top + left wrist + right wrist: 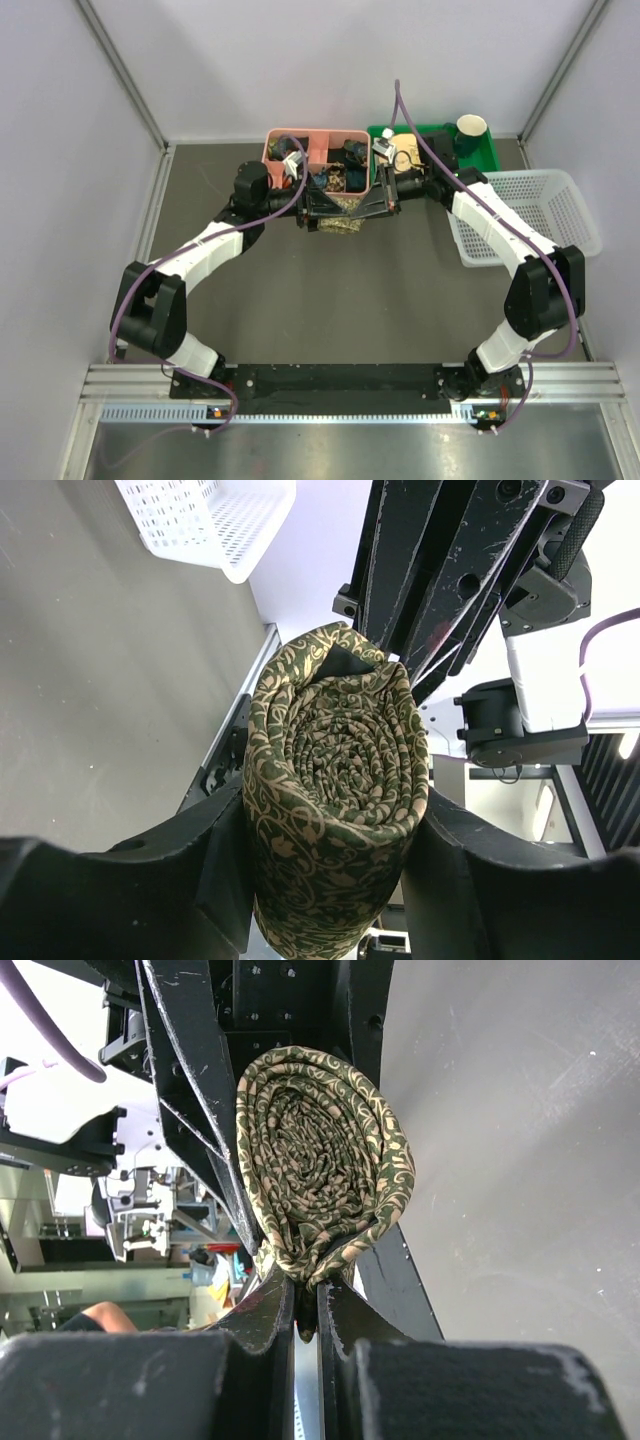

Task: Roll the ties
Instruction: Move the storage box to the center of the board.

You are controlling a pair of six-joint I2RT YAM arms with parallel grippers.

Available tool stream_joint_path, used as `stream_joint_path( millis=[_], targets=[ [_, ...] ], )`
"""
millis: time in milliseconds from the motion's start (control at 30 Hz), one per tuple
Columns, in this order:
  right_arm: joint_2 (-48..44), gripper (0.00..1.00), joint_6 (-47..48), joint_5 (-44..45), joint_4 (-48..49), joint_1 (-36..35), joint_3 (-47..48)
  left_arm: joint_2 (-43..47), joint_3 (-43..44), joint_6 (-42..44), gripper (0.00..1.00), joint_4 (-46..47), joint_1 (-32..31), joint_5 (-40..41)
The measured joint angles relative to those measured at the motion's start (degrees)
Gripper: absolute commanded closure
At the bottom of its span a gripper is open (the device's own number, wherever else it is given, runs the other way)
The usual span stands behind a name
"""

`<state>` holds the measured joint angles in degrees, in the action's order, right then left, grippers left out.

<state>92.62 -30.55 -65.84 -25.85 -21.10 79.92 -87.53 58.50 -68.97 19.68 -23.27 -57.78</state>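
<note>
The tie (pixel 341 224) is wound into a tight roll of olive-green fabric with a tan scroll pattern, and hangs in the air between the two arms at the back of the table. In the left wrist view the roll (pixel 335 780) sits end-on between the fingers of my left gripper (pixel 333 820), and both pads press its sides. My right gripper (pixel 305 1295) is shut on a fold of the outer layer at the bottom of the roll (pixel 320 1160). From above, the left gripper (pixel 312 207) and the right gripper (pixel 383 197) meet at the roll.
A pink divided tray (pixel 316 136) with several small items stands behind the grippers. A green tray (pixel 488 156) with a dark cup (pixel 471 128) is at the back right. The white mesh basket (pixel 535 215) (pixel 215 520) sits by the right wall.
</note>
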Motion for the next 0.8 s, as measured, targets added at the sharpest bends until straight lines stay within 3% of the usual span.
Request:
stream_joint_path(
  millis=[33,133,167,267,300,367,400,467,567,600,633,800],
  targets=[
    [0.0,1.0,0.0,0.0,0.0,0.0,0.0,0.0,0.0,-0.1,0.83,0.1,0.0,0.0],
    [0.0,1.0,0.0,0.2,0.0,0.0,0.0,0.0,0.0,-0.1,1.0,0.1,0.4,-0.1],
    [0.0,0.98,0.1,0.2,0.0,-0.1,0.0,0.0,-0.1,-0.1,1.0,0.1,0.5,-0.1],
    [0.0,0.79,0.5,0.7,-0.3,-0.2,0.2,0.0,-0.1,0.2,1.0,-0.2,1.0,-0.4],
    [0.0,0.65,1.0,1.1,-0.7,-0.3,0.6,0.0,-0.1,0.4,1.0,-0.5,1.2,-0.4],
    [0.2,0.53,2.4,2.1,-2.2,-0.5,1.8,0.1,0.0,1.5,1.0,-1.0,1.9,-0.7],
    [0.3,0.42,3.5,2.4,-3.2,-0.5,2.8,0.3,0.0,2.1,1.0,-1.5,2.6,-0.7],
    [0.9,0.37,5.8,3.6,-5.5,-0.5,5.6,0.8,0.0,3.8,1.0,-3.1,5.0,-0.7],
    [1.6,0.21,9.5,5.6,-8.0,-0.1,9.9,1.8,0.0,6.0,1.0,-5.4,9.1,-0.7],
    [2.1,0.06,11.7,6.6,-9.3,-0.1,12.0,2.1,0.0,6.5,1.0,-6.1,10.3,-0.8],
    [2.6,0.01,13.6,7.6,-10.6,-0.1,13.7,2.5,0.0,7.3,1.0,-7.0,11.6,-0.8],
    [5.5,0.01,26.8,14.5,-14.4,0.0,20.0,4.1,0.1,11.4,1.0,-11.3,17.9,-1.3]
  ],
)
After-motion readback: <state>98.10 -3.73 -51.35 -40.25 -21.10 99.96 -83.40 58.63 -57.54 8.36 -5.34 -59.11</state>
